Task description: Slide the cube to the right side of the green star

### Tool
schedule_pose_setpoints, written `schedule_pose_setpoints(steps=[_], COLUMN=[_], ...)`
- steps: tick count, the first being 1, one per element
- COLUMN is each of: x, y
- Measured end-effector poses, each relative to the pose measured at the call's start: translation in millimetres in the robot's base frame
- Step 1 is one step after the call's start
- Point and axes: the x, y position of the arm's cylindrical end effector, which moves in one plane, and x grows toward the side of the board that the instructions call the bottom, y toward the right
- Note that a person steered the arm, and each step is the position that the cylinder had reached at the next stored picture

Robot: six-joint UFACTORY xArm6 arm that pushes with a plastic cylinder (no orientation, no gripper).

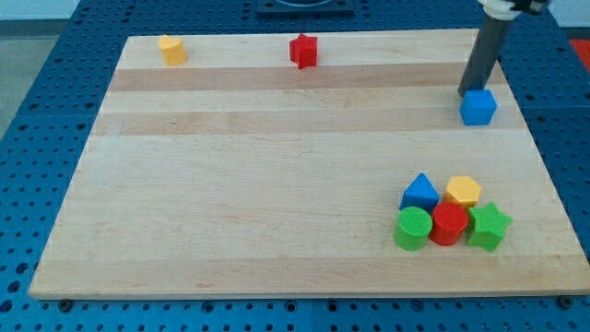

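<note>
A blue cube (pixel 477 107) sits near the view's top right of the wooden board (pixel 277 184). My tip (pixel 466 91) rests on the board just at the cube's upper left, touching or nearly touching it. The green star (pixel 488 226) lies at the view's bottom right, at the right end of a cluster of blocks, well below the cube.
The cluster holds a blue triangular block (pixel 420 192), a yellow hexagon (pixel 463 191), a green cylinder (pixel 414 228) and a red cylinder (pixel 450 223) next to the star. A yellow block (pixel 171 49) and a red star (pixel 303 50) sit along the top edge.
</note>
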Motion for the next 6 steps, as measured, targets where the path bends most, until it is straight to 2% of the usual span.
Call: schedule_pose_setpoints(steps=[3, 6], x=[83, 127], y=[-1, -1])
